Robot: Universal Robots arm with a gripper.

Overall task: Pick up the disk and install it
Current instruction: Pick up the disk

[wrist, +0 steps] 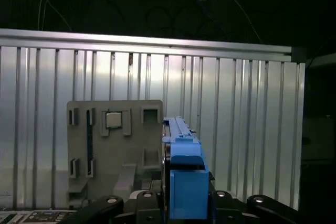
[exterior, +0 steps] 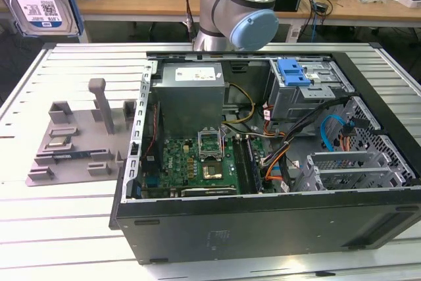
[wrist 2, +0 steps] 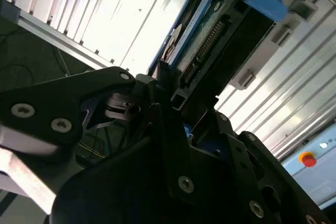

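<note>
Aluminium slatted bench is carrying the open computer case and grey stand; the disk is hanging edge-on above the bench near the stand, the end effector clamping it between narrow-set fingers.

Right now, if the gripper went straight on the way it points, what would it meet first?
Shut on the disk, the gripper points down at the slatted table. The disk's tip would likely land first at the grey stand's edge or the bare table beside it; depth is unclear.
</note>
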